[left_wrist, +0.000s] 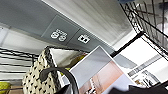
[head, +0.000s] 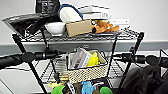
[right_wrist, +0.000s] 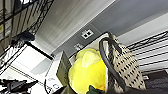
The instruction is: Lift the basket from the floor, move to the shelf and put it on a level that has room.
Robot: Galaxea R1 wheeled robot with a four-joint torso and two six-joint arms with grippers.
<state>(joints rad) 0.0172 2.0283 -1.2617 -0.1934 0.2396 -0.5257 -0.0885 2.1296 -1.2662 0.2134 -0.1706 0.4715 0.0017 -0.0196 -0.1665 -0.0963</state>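
The basket point(head: 86, 71), cream and speckled, sits between the black poles of the shelf point(head: 113, 53) at its middle level point(head: 117, 70). I cannot tell whether it rests on the wire grid or hangs just above it. A yellow item point(head: 93, 60) and a white-grey booklet point(head: 81, 58) stick out of it. My left gripper point(head: 57, 53) reaches the basket's left end, and my right gripper point(head: 118, 56) reaches its right end. The left wrist view has the woven side point(left_wrist: 37, 77) and a dark handle loop point(left_wrist: 63, 75) close up. The right wrist view has the yellow item point(right_wrist: 87, 71) and the other handle point(right_wrist: 107, 60).
The top tier carries a white bowl point(head: 55, 27), a cardboard box point(head: 78, 27), an orange plush toy point(head: 105, 26), a black bag point(head: 25, 22) and books point(head: 93, 11). Green bowls point(head: 58, 90) and a blue toy point(head: 87, 87) lie below. A dark chair point(head: 145, 80) stands at the right. The wall is close behind.
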